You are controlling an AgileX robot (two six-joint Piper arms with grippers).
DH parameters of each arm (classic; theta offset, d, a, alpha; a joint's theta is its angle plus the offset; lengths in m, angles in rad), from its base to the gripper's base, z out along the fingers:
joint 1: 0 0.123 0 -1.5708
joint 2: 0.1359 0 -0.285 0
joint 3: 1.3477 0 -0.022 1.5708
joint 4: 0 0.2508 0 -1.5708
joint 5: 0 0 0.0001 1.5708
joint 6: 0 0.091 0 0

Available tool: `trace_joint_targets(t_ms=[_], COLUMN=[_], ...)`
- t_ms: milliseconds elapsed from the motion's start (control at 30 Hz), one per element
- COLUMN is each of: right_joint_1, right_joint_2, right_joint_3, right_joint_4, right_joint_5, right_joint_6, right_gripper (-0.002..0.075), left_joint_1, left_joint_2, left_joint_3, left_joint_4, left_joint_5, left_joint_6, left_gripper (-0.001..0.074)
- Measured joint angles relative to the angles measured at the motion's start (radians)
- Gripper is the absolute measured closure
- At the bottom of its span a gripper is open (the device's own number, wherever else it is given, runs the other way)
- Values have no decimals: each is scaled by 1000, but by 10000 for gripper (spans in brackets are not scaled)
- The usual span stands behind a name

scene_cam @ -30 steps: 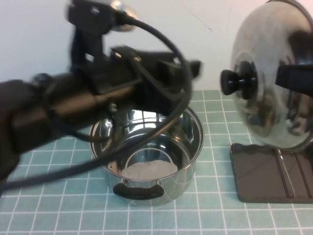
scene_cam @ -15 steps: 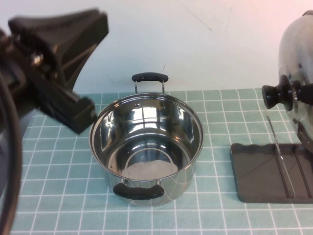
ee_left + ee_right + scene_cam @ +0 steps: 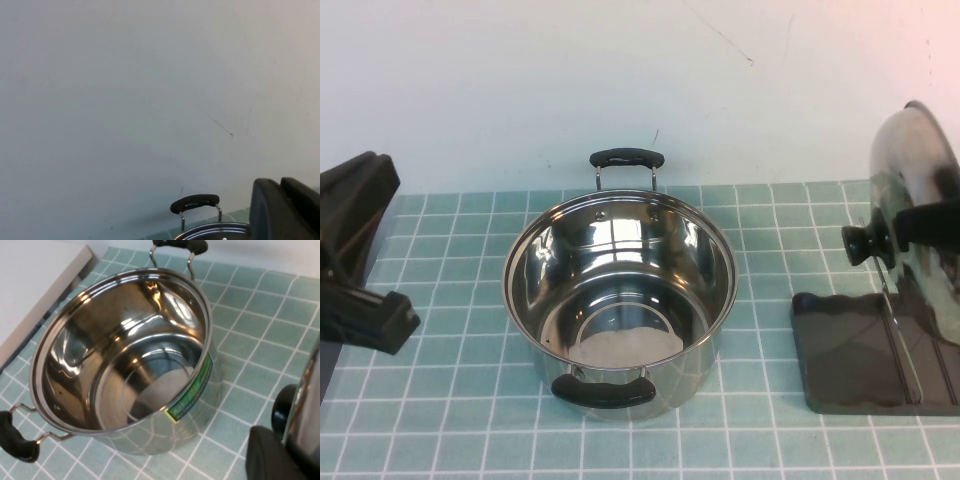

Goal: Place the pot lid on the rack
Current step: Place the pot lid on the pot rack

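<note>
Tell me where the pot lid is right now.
In the high view the pot lid stands on edge at the far right, gripped by the right gripper over the rack, knob toward the pot; the left gripper sits far left.

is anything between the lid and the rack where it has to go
Nothing visible. The right tool holds the shiny domed glass lid with black knob on edge right above the dark grey plastic rack, by its wire dividers. The steel pot stands apart; the left tool is far off.
</note>
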Motion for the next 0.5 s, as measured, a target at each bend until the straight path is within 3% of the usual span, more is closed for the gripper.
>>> trace_joint_targets(t_ms=[500], right_joint_1=[0], right_joint_2=[58], right_joint_3=[-2], right_joint_4=[-6], right_joint_5=[0], right_joint_6=[-3], right_gripper=[660], left_joint_1=[0], left_joint_2=[-2], left_joint_3=[6], left_joint_4=[-53], left_joint_5=[-66], left_joint_6=[89], left_gripper=[736])
